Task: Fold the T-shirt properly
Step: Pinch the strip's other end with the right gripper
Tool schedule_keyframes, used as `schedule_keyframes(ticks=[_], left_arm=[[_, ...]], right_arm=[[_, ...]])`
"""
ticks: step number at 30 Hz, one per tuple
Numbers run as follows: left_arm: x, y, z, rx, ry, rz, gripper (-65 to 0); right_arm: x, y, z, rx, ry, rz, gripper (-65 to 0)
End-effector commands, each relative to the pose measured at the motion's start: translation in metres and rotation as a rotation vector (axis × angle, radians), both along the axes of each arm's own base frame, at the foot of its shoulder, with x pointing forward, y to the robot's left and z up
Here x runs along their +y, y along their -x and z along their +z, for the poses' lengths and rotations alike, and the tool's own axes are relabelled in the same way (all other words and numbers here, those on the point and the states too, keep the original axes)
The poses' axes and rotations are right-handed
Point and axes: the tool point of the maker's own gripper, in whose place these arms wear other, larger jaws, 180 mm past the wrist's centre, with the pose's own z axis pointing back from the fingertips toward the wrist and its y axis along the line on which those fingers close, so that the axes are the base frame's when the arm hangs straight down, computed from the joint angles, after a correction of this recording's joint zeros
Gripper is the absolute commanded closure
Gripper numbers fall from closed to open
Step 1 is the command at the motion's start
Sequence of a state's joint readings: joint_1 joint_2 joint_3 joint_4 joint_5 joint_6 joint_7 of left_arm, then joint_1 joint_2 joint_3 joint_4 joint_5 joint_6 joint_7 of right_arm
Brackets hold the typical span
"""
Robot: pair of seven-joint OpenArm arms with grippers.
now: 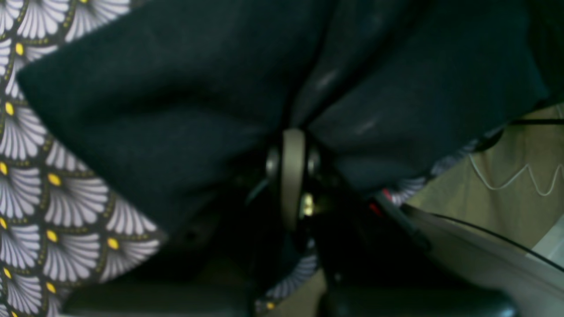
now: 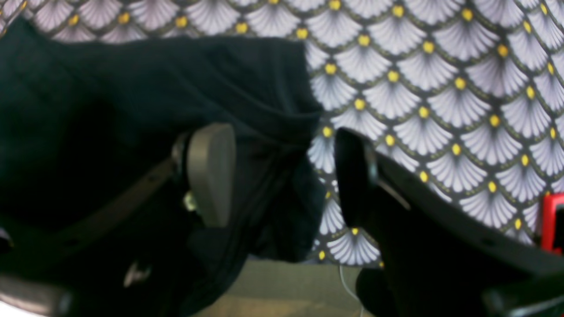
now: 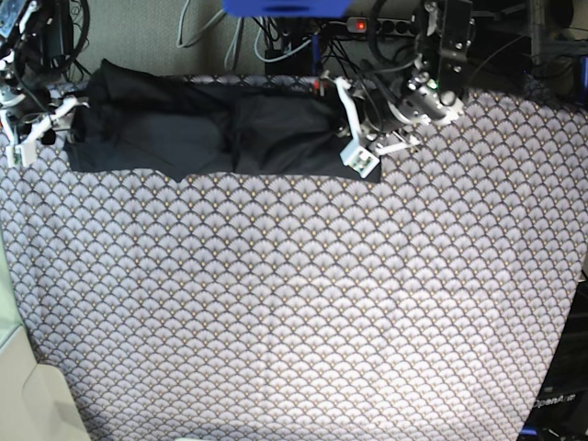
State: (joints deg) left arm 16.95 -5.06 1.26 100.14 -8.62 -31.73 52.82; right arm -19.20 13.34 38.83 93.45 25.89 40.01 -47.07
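The black T-shirt (image 3: 211, 129) lies stretched in a long band along the table's far edge. My left gripper (image 3: 358, 158), on the right in the base view, is at the shirt's right end. Seen from the left wrist, that gripper (image 1: 294, 132) is shut on a bunch of the T-shirt (image 1: 167, 101), and folds radiate from its tips. My right gripper (image 3: 41, 129) is at the shirt's left end. It stands open (image 2: 282, 176), with the T-shirt (image 2: 132, 88) edge lying between the grey pad (image 2: 211, 171) and the dark finger (image 2: 352, 176).
A tablecloth (image 3: 294, 303) with a grey fan pattern and yellow dots covers the table. Cables and a power strip (image 3: 367, 26) crowd the space behind the far edge. Beige floor (image 1: 520, 176) shows past the table's edge. A red part (image 2: 553, 224) sits at the right.
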Motion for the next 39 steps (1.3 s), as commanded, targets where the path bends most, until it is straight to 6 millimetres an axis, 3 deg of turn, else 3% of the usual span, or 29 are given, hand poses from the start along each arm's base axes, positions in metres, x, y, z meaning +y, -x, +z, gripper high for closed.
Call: schedule_keyframes(ticks=[1, 11, 20, 28, 35, 39], left_arm=[[0.000, -0.004, 0.005, -0.019, 0.002, -0.001, -0.5], [0.001, -0.003, 0.005, -0.017, -0.003, -0.003, -0.5], [0.001, -0.004, 0.006, -0.019, -0.004, -0.003, -0.5], [0.000, -0.008, 0.008, -0.031, 0.003, 0.001, -0.5], [-0.001, -0.029, 0.024, -0.091, 0.002, -0.002, -0.5], [-0.002, -0.042, 0.039, -0.147, 0.008, -0.002, -0.5]], right_arm=[[-0.005, -0.008, 0.010, -0.043, 0.007, -0.001, -37.7], [-0.005, -0.007, 0.006, -0.033, 0.000, -0.004, -37.7], [-0.013, 0.002, -0.018, 0.028, -0.046, -0.041, -37.7], [0.019, -0.001, -0.030, 0.061, -0.081, 0.044, -37.5], [0.037, -0.001, -0.036, 0.068, -0.111, 0.070, -36.9], [0.037, -0.005, -0.033, 0.041, -0.113, 0.067, -28.1]])
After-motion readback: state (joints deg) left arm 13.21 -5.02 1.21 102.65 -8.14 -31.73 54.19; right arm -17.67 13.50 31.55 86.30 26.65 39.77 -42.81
